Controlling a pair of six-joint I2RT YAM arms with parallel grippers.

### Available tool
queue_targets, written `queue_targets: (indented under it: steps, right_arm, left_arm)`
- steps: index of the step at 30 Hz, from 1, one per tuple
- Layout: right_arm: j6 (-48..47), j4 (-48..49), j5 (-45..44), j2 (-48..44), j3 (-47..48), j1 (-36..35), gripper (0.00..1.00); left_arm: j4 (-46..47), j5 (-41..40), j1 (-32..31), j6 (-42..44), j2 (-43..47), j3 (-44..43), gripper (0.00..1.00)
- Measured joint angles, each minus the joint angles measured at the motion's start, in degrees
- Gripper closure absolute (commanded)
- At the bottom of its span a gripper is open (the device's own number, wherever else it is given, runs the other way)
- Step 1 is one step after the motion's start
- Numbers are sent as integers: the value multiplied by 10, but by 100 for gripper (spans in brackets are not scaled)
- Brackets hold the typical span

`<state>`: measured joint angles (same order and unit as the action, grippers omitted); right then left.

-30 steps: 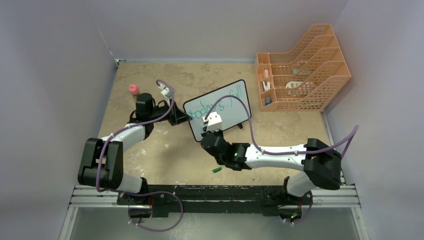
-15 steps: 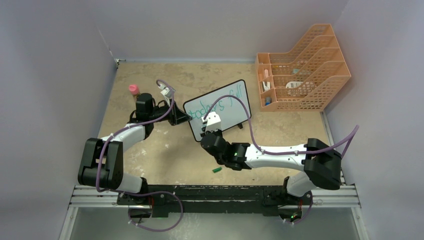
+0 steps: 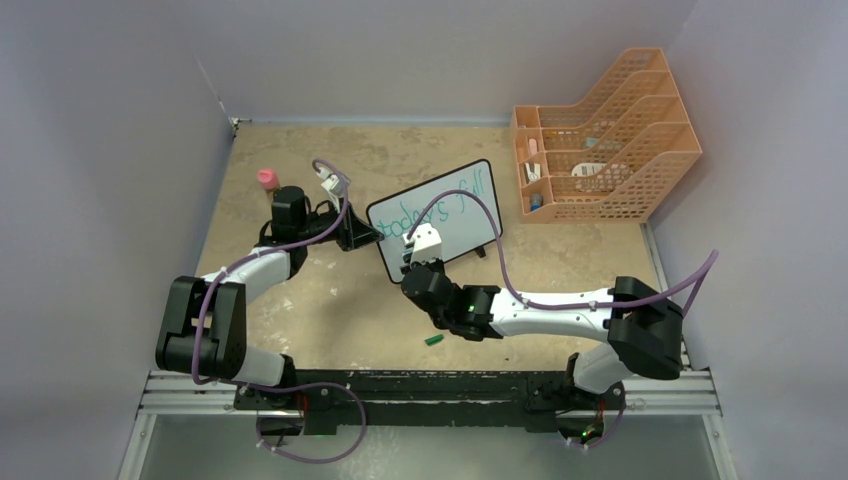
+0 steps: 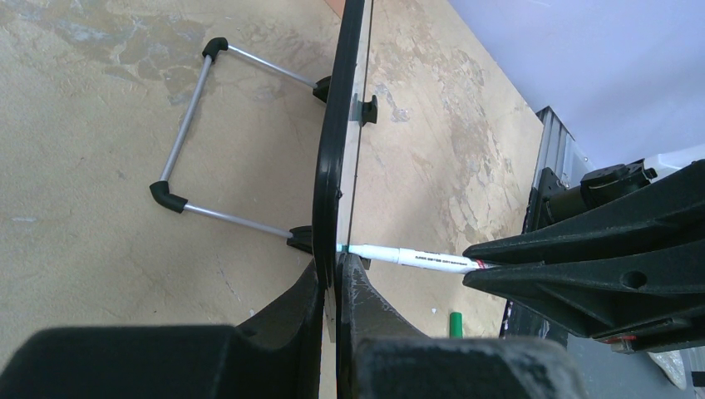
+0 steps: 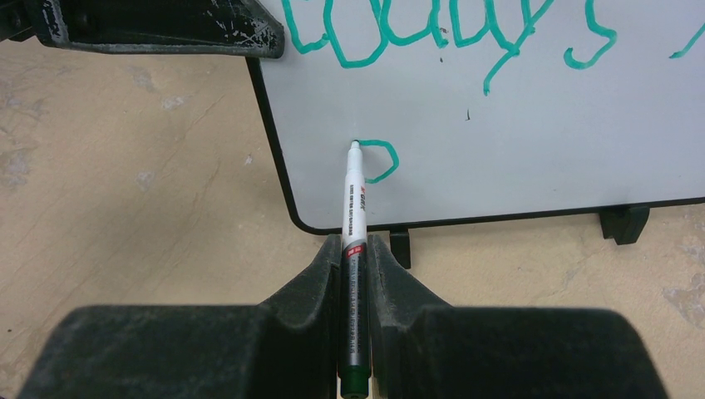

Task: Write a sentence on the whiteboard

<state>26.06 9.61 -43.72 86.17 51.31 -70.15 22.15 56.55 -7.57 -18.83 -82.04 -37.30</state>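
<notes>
Right pincer, from above, meets the board, which stands tilted on the surface with teal writing along its top; the left pincer is at its left edge, and a green cap lies nearer the bases. From the left wrist, that pincer is pressed together on the board's black frame, bracing it, while the marker tip touches the face. From the right wrist, the right pincer pinches the marker barrel, its tip at a small curl low on the left, likely opening a second line. Done well: light, even pressure, short strokes, and a firm brace so the board does not tip back.
</notes>
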Motion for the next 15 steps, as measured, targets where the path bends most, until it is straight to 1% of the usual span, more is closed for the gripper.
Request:
queue_targets:
  steps: [15]
  right_arm:
    - [9,-5,13,0,0,0,100]
  left_arm:
    - [0,0,0,0,0,0,100]
